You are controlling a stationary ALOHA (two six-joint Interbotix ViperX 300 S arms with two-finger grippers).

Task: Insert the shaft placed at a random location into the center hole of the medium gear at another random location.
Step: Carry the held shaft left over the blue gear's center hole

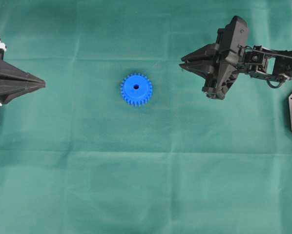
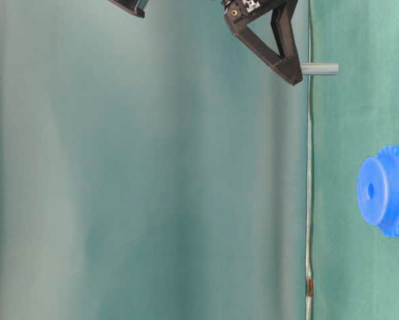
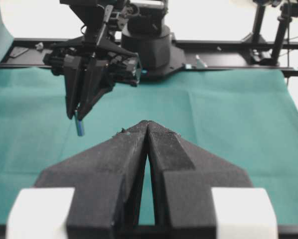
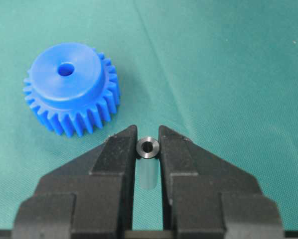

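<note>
The right gripper (image 4: 148,144) pinches the shaft (image 4: 148,147) between its fingertips, the pin standing upright and clear above the green cloth (image 1: 185,185). The medium gear (image 4: 69,87) lies flat on the cloth ahead of the tips and off to one side, its center hole (image 4: 66,69) uncovered. Well beyond the gear, the left gripper (image 1: 41,84) rests with its jaws pressed together.

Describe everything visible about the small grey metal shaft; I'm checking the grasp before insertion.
The small grey metal shaft is a short, smooth cylinder, silvery and shiny, and end-on it shows a dark hollow centre. It is pinched between the tips of the right gripper, its end sticking out past the black fingers. It hangs above the green cloth, touching nothing else, to one side of the blue toothed plastic gear, not yet over the centre hole.
</note>
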